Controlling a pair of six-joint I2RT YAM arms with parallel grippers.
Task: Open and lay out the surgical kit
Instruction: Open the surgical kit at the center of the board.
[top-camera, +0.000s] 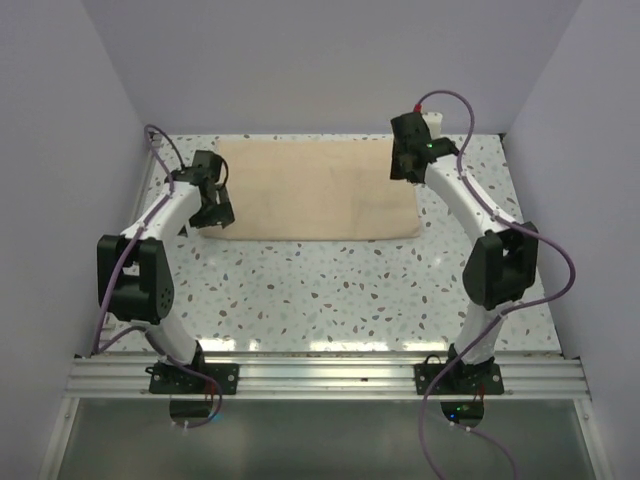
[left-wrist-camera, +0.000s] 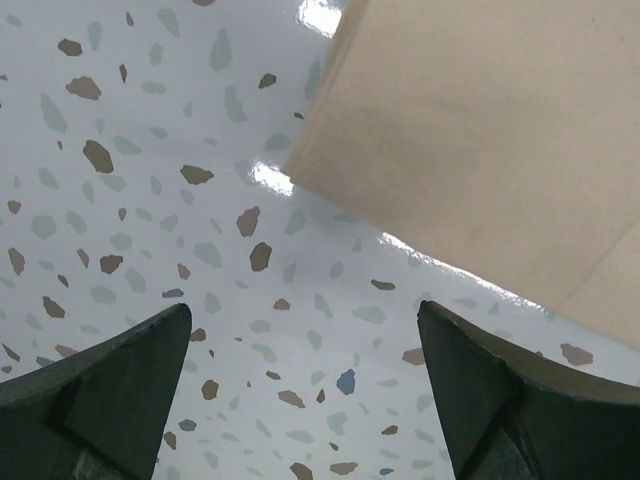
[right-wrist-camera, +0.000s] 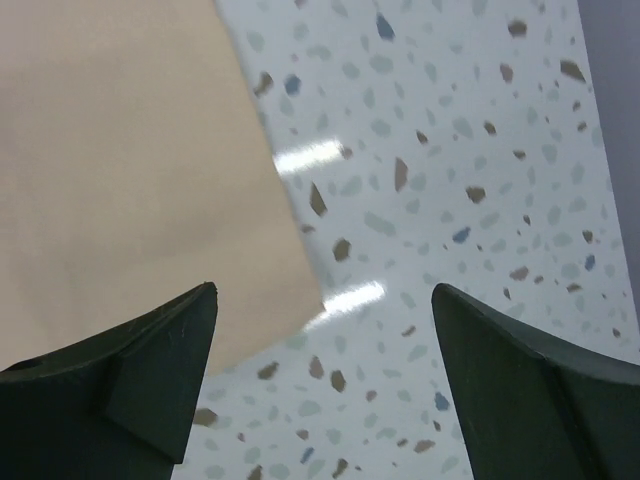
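The beige cloth wrap (top-camera: 315, 188) lies folded flat at the back of the table. No steel tray or instruments show; they are hidden or out of view. My left gripper (top-camera: 215, 212) is open and empty, hovering over bare table just off the cloth's near left corner. In the left wrist view the cloth (left-wrist-camera: 480, 130) fills the upper right, beyond the gripper (left-wrist-camera: 303, 308). My right gripper (top-camera: 405, 165) is open and empty above the cloth's right edge. In the right wrist view the gripper (right-wrist-camera: 325, 289) straddles a corner of the cloth (right-wrist-camera: 120, 150).
The speckled terrazzo table (top-camera: 330, 290) stretches from the cloth to the near edge. Pale walls (top-camera: 60, 150) close in the left, back and right sides. An aluminium rail (top-camera: 320, 378) holding the arm bases runs along the near edge.
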